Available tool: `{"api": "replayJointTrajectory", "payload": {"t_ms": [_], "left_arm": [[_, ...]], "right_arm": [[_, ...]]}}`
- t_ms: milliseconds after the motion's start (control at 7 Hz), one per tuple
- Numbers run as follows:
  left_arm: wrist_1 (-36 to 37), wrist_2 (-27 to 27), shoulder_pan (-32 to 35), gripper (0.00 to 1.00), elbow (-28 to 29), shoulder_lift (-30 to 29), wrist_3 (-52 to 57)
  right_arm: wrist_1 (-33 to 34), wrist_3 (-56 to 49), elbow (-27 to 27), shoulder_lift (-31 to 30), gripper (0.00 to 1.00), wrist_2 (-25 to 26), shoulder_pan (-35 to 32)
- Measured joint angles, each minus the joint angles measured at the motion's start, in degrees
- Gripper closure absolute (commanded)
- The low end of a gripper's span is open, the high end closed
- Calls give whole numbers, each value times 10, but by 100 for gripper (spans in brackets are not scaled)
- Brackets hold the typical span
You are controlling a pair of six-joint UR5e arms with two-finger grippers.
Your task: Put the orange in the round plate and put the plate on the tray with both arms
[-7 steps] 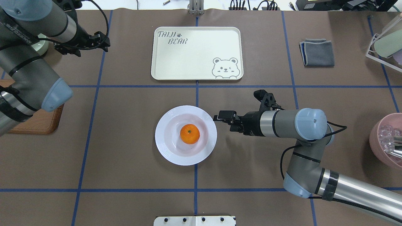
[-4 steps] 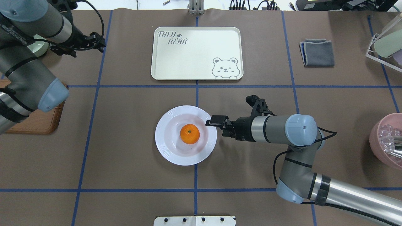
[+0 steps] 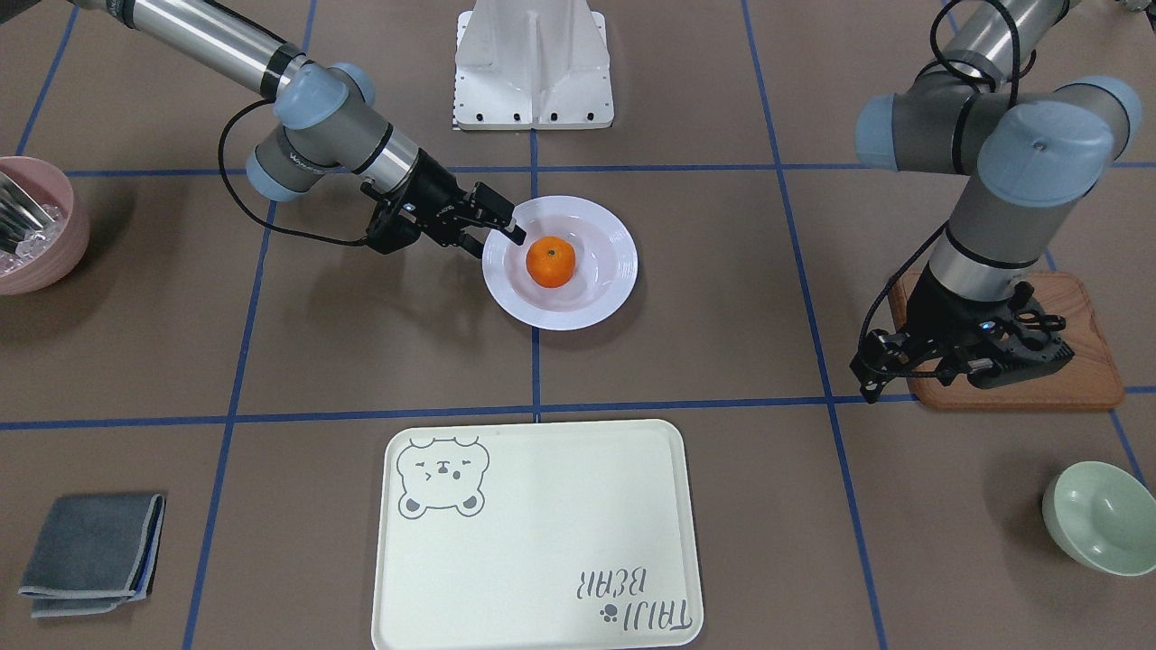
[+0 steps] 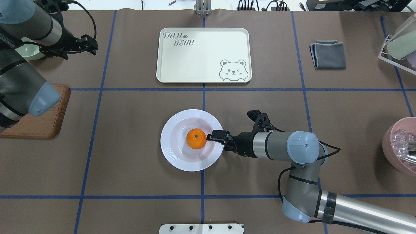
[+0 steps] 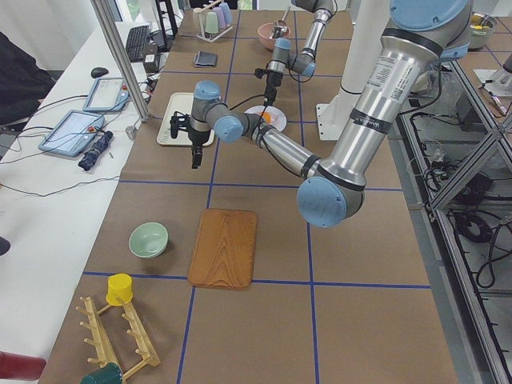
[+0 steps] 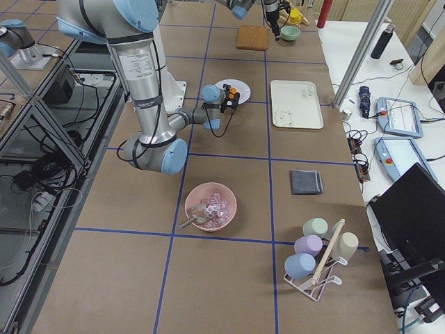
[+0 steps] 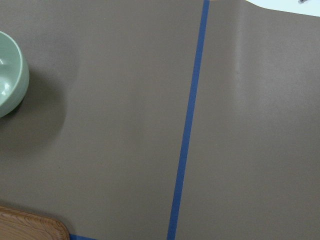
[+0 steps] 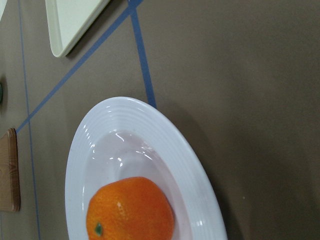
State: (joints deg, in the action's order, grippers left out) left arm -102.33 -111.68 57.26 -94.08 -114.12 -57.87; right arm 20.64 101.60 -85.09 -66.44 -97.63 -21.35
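The small round bright-orange citrus fruit (image 4: 196,138) lies in the well of the glossy white round ridged-rim plate (image 4: 172,152), at the centre of the overhead view, so the first part of the task appears done. The plate rests on the brown table, well apart from the large pale cream-yellow rectangular bear-printed tray (image 4: 201,55) in the upper middle of the frame.

The right gripper (image 4: 215,137) is tilted about halfway to level at the plate's right rim with its jaws apart. One finger reaches over the rim towards the fruit, presumably to pinch the edge for lifting; contact cannot be confirmed.

The left gripper (image 4: 87,45) hangs in the upper left, beside the pale-green bowl (image 4: 29,52) and beyond the brown wooden board (image 4: 45,123) – far from the plate. Its jaws stand open.
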Motion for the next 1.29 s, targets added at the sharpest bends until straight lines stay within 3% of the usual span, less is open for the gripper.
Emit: {"api": "replayJointTrajectory", "payload": {"t_ms": [571,714,1000,1143,1286], "left_arm": [[-1,-28,52,1,-1,64,130],[-1,-28,61,1,-2,77,153],[-1,-29,83,1,-3,94,196],[-1,-29,92,1,-2,97,211],[-1,-29,97,1,-2,99,217]], "right_arm": [[1,1,17,21,0,12,0],[2,1,23,26,5,15,0],[2,4,28,31,62,17,0],[2,5,29,31,79,18,0],[1,5,29,32,84,18,0]]}}
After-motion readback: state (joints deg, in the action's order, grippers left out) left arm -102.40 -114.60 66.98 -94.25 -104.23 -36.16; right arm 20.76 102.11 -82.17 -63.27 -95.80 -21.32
